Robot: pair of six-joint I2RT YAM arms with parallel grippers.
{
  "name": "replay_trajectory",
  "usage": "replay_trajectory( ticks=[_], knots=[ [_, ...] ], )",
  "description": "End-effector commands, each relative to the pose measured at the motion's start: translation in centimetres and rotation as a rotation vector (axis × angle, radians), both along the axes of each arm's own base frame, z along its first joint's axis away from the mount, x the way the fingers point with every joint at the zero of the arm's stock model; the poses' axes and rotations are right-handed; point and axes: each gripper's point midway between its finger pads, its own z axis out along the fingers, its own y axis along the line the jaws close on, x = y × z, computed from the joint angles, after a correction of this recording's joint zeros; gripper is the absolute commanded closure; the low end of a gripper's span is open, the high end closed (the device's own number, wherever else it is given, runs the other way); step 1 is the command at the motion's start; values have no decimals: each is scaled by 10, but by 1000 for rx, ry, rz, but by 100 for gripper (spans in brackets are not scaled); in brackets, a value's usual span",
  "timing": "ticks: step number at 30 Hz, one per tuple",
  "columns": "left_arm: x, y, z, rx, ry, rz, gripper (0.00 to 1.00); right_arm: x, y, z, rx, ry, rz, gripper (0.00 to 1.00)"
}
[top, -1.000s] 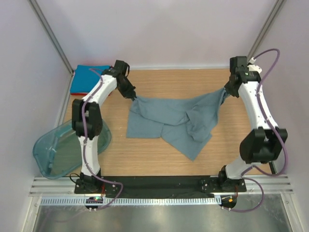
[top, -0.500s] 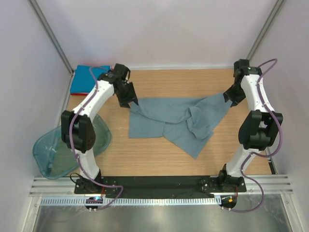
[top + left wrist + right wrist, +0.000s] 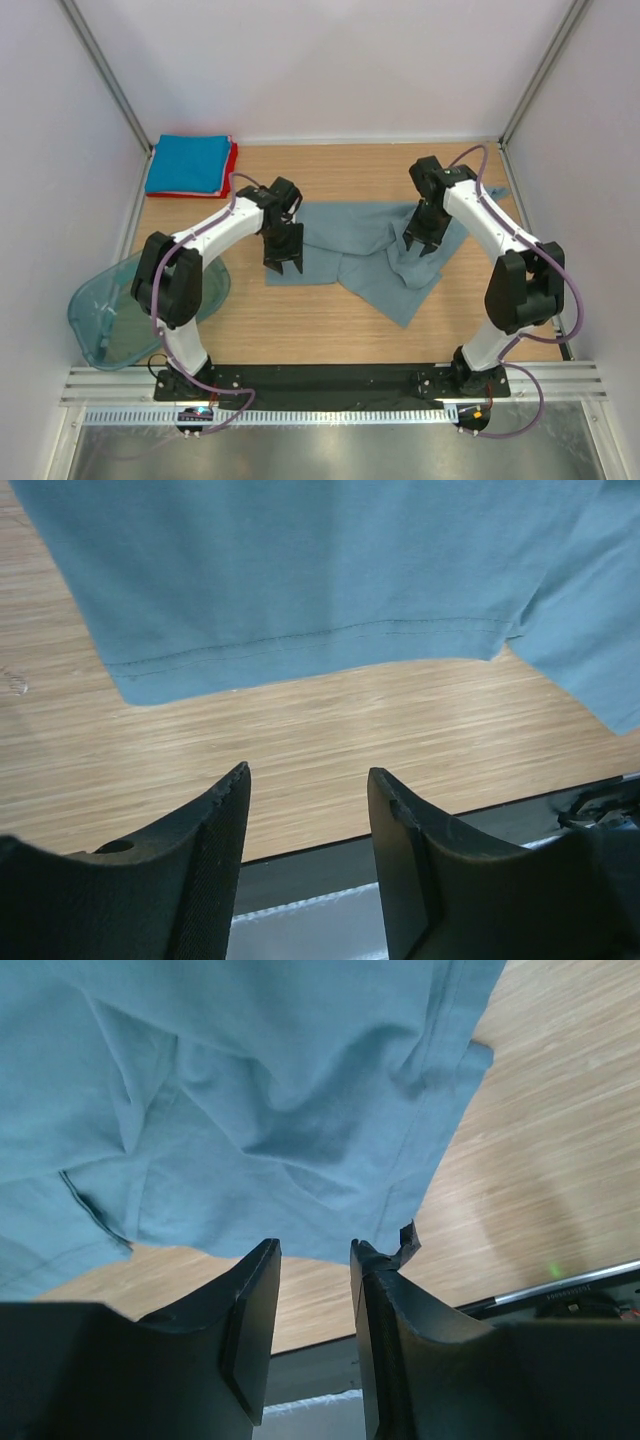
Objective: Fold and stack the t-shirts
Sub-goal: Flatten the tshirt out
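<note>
Centrally on the table (image 3: 300,330), seen from above with 12 o'clock at the far wall, lies the grey-blue t-shirt (image 3: 360,250), spread but not flat. Its left third is smooth; its right half is bunched into overlapping ridges. The long axis runs roughly from 9 to 3 o'clock, with one lobe trailing toward 2 o'clock and a pointed corner toward 5 o'clock. A stitched hem (image 3: 300,645) on the smooth part faces 6 o'clock. No collar or label can be made out, so which end is the neck cannot be told.

The left gripper (image 3: 307,780) hangs at the shirt's 9 o'clock edge, jaws about half open, nothing between them. The right gripper (image 3: 315,1250) hangs over the rumpled 3 o'clock portion, jaws parted more narrowly and likewise empty. Neither touches the cloth, as far as the wrist views show.

Handling, as a judgement: the fabric is light, limp and non-fragile. It will drape and drag instead of holding a shape, and it may slide on the smooth wood. Pinching a single layer at hem corners or sleeve seams should give the firmest hold, whereas a grasp in the bunched zone risks catching several layers.

At 10 o'clock sits the finished stack, a bright blue t-shirt (image 3: 188,163) over a red t-shirt (image 3: 233,160). A teal tub (image 3: 100,320) rests at 8 o'clock.
</note>
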Motion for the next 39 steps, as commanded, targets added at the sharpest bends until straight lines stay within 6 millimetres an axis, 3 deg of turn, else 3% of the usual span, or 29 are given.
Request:
replay_trajectory(
  ticks=[1,5,12,15,19,26,32,34,35,37,39],
  knots=[
    [5,3,14,-11,-60,-21,47,-16,8,15,-1,-47,45,59],
    [-7,14,7,21,-33,-19,45,-34,1,4,-49,4,78,59],
    [-11,16,5,-34,11,31,43,-61,-1,-17,-37,11,75,56],
    [-8,19,9,-57,6,57,43,-58,10,-37,27,-22,100,55],
    [-13,22,11,-57,23,65,43,-39,16,-52,44,-93,98,55],
    [-17,21,15,-74,20,86,44,-22,3,-81,-59,-105,176,55],
    [-8,25,26,-48,-19,93,44,-25,-10,-96,-139,-60,194,56],
    [-9,27,26,-41,-24,101,44,-26,-13,-94,-149,-71,191,63],
    [-11,29,25,-34,-24,104,45,-25,-13,-92,-153,-76,197,78],
    [-15,39,16,17,-15,122,47,-28,-19,-85,-183,-62,194,95],
    [-17,52,6,88,-20,139,49,-32,-26,-70,-215,-49,189,99]
  ],
)
